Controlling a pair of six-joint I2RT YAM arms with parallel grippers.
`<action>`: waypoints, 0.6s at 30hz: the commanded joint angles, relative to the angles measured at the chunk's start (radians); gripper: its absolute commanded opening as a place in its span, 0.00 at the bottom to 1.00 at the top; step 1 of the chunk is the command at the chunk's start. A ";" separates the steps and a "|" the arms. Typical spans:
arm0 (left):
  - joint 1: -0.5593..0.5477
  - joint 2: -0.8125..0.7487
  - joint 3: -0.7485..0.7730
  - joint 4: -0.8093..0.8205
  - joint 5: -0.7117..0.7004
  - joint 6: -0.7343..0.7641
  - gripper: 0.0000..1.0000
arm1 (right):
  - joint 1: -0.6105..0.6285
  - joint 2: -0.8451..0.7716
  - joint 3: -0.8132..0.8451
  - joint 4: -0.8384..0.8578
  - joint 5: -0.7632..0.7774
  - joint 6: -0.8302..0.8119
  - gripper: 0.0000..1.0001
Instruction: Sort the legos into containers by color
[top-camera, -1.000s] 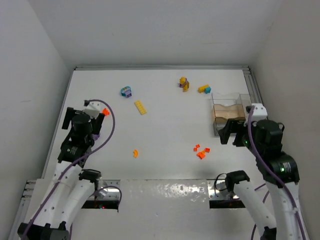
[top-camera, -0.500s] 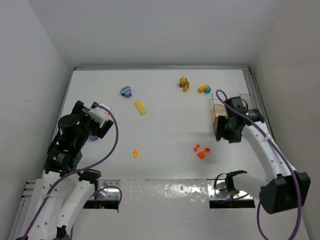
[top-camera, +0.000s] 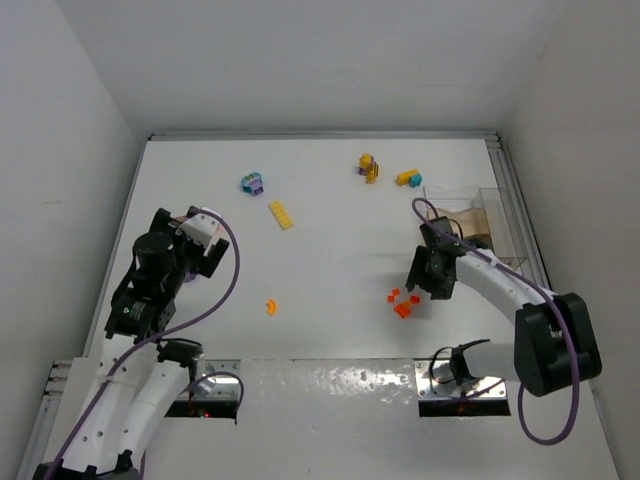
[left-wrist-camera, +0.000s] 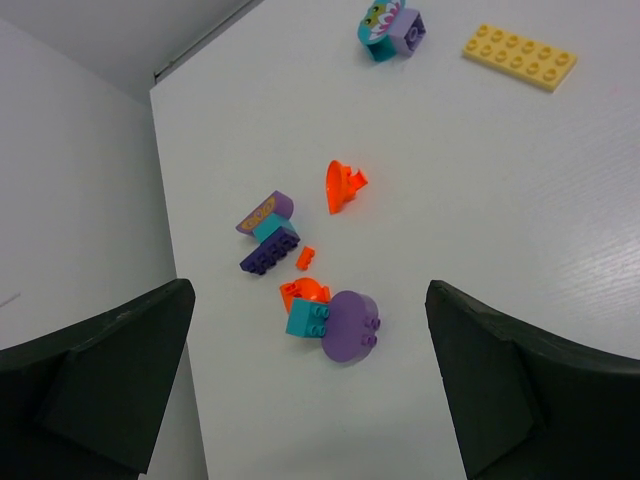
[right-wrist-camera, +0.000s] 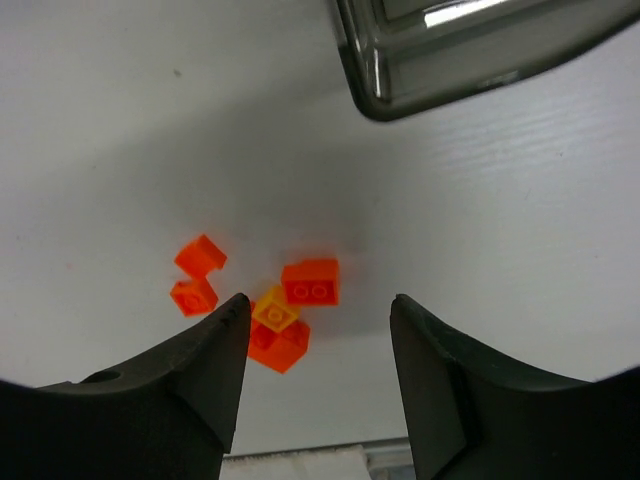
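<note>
Where the white counter (top-camera: 330, 245) meets its near edge, two arms reach in over it. The left arm (top-camera: 150, 285) hangs above the left side, and the left jaws stand spread wide with nothing between them. The right arm (top-camera: 495, 285) bends in from the right. The right jaws are partly spread, pinching nothing, above a small heap of orange bricks (top-camera: 403, 301).

Just beyond that arm, by the counter's right edge, sits the clear box (top-camera: 470, 222) with a brownish floor. The right wrist view catches only one rounded corner of it, apart from the heap. I cannot tell whether any brick lies inside.

Every brick in plain sight lies loose on the counter. Below the left jaws lies a group:
- a purple disc (left-wrist-camera: 350, 322) joined to a teal and an orange piece
- a purple-and-teal clump (left-wrist-camera: 268, 235) just beside it
- an orange cone (left-wrist-camera: 343, 186) a little farther off

Toward the far edge lie a flat yellow plate (top-camera: 281, 214), a teal-and-purple clump (top-camera: 252, 183), a yellow-and-purple clump (top-camera: 368, 167) and a yellow-and-teal clump (top-camera: 408, 178).

In the heap, a two-stud orange brick (right-wrist-camera: 310, 281) touches a yellowish brick (right-wrist-camera: 273, 312), with two more orange pieces (right-wrist-camera: 200, 256) just to their left. A curved orange piece (top-camera: 271, 306) lies alone near the front middle.
</note>
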 joint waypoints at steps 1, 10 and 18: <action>-0.006 0.015 -0.007 0.069 -0.042 -0.040 1.00 | 0.008 0.037 -0.002 0.118 0.054 0.023 0.57; -0.006 0.015 -0.007 0.066 -0.070 -0.042 1.00 | 0.018 0.070 -0.068 0.157 0.041 0.011 0.52; -0.006 0.011 -0.006 0.058 -0.078 -0.048 1.00 | 0.025 0.056 -0.080 0.133 0.064 0.009 0.47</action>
